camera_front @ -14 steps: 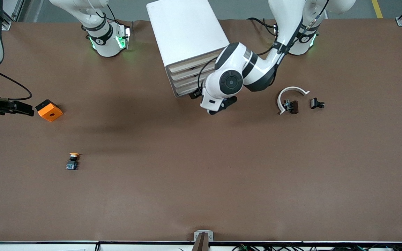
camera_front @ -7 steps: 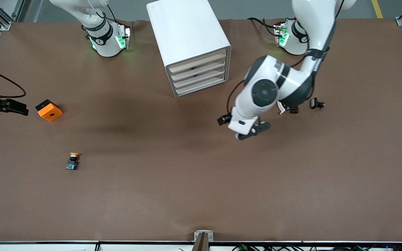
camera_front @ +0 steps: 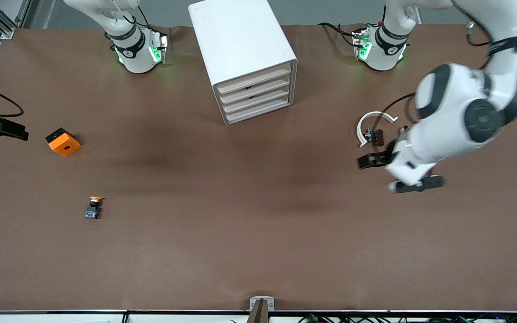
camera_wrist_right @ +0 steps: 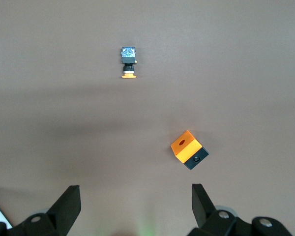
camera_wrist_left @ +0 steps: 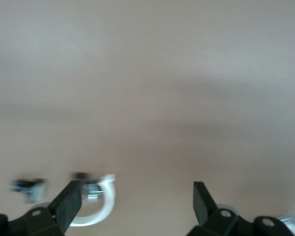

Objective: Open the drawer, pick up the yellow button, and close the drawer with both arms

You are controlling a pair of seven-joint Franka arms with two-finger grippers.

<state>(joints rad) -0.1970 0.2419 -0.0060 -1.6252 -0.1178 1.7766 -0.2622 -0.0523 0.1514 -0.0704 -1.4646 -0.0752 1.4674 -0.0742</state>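
The right gripper [camera_front: 14, 131] is seen hanging over the table [camera_front: 258, 251] at the right arm's end, fingers spread wide and empty. The orange block [camera_front: 63, 142] is passed next, and nearer the camera the button [camera_front: 93, 207] is found lying out on the table. All the drawers of the white cabinet [camera_front: 245, 58] appear shut, so the work is judged nearly finished. The white curved strip [camera_front: 368, 125] with its clips is reached, and over the table just beside it the left gripper [camera_front: 397, 172] is held with fingers wide and empty. Brown covering runs throughout; grey floor is glimpsed past the bases.
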